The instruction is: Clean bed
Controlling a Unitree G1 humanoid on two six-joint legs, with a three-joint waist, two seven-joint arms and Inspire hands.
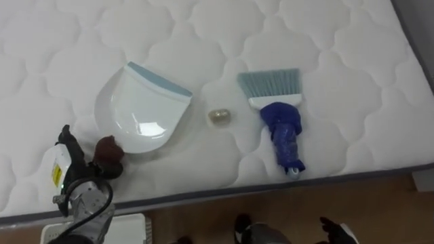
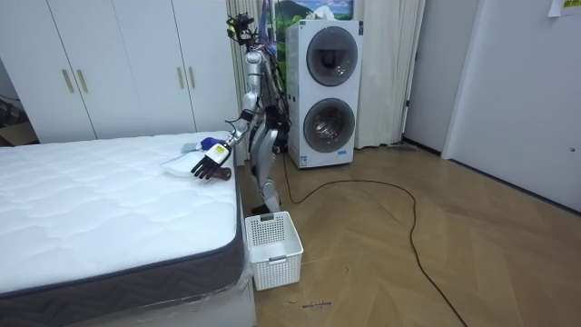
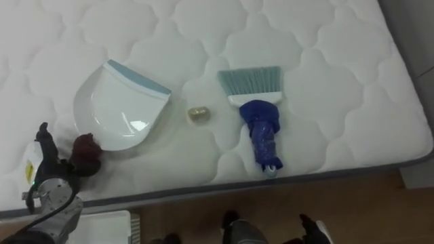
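While the brush (image 1: 281,122) lies apart, left hand (image 1: 93,169) fingers (image 1: 108,150) touch the dustpan (image 1: 146,108).

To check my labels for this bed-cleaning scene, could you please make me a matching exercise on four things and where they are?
1 dustpan
2 hand brush
3 small beige lump
4 white basket

a on the floor beside the bed
b between the two tools
c blue handle, rightmost on the mattress
d leftmost on the mattress

Pairs: 1-d, 2-c, 3-b, 4-a
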